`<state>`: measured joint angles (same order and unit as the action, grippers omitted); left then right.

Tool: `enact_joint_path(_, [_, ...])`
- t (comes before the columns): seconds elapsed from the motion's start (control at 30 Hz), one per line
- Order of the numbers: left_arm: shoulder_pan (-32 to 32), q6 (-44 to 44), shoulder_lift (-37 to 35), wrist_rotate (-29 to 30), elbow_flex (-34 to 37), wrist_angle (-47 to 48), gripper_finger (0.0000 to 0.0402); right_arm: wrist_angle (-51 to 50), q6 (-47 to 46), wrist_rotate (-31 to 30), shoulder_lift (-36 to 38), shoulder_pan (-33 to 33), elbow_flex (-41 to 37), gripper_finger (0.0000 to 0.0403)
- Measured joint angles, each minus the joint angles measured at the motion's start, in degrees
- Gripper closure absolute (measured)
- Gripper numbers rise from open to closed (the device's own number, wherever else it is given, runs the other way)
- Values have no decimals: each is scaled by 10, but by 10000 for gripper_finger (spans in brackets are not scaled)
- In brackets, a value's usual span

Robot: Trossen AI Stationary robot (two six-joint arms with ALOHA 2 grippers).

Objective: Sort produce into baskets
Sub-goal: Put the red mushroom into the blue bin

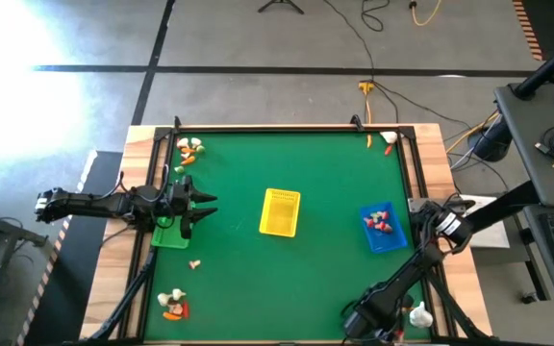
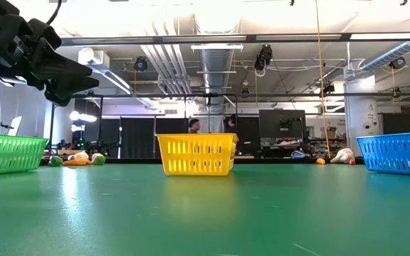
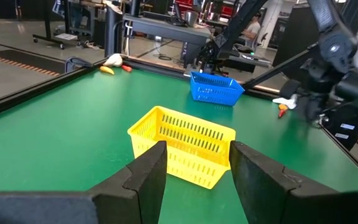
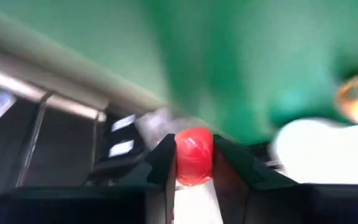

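Three baskets stand on the green table: green (image 1: 169, 233) at the left, yellow (image 1: 280, 211) in the middle, and blue (image 1: 383, 228) at the right with red-and-white pieces in it. My left gripper (image 1: 205, 205) hovers open beside the green basket, pointing level at the yellow basket (image 3: 182, 146). At the table's near right corner, my right gripper (image 1: 399, 330) is shut on a small red piece (image 4: 194, 155). A white piece (image 1: 419, 312) lies next to it. My right gripper pinches the red piece by its two sides (image 4: 180, 163) between the two fingers, near their free ends. The fingers slant down toward the table's near right corner. The blurred wrist view does not show whether the piece is clear of the table.
Loose produce lies at the far left corner (image 1: 189, 150), the near left corner (image 1: 173, 305), the far right corner (image 1: 390, 140), and as one piece (image 1: 195, 262) near the green basket. A raised rail runs round the table. Beside the held piece lie a white piece (image 4: 309, 149) and an orange one (image 4: 356, 93).
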<state>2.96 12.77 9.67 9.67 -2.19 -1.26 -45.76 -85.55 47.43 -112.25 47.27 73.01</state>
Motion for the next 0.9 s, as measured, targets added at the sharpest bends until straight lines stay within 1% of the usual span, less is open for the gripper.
enact_joint_path(0.1, [0,0,0,0,0,0,243,-6,0,-20,5,-1,37,340])
enact_joint_path(0.2, [0,0,0,0,0,0,243,-8,-5,-75,18,-13,75,339])
enact_joint_path(0.37, [0,0,0,0,0,0,243,-65,-9,-244,59,-60,126,337])
enact_joint_path(0.47, [0,0,0,0,0,0,243,-128,18,-347,98,-96,145,336])
enact_joint_path(0.6, [0,0,1,0,0,0,243,-253,50,-477,169,-141,146,336])
enact_joint_path(0.67, [0,0,1,0,0,0,243,-307,61,-528,205,-163,142,335])
enact_joint_path(0.77, [0,0,2,0,0,0,243,-379,78,-563,256,-202,122,335])
enact_joint_path(0.9, [0,0,2,0,0,0,243,-399,103,-566,317,-258,52,335])
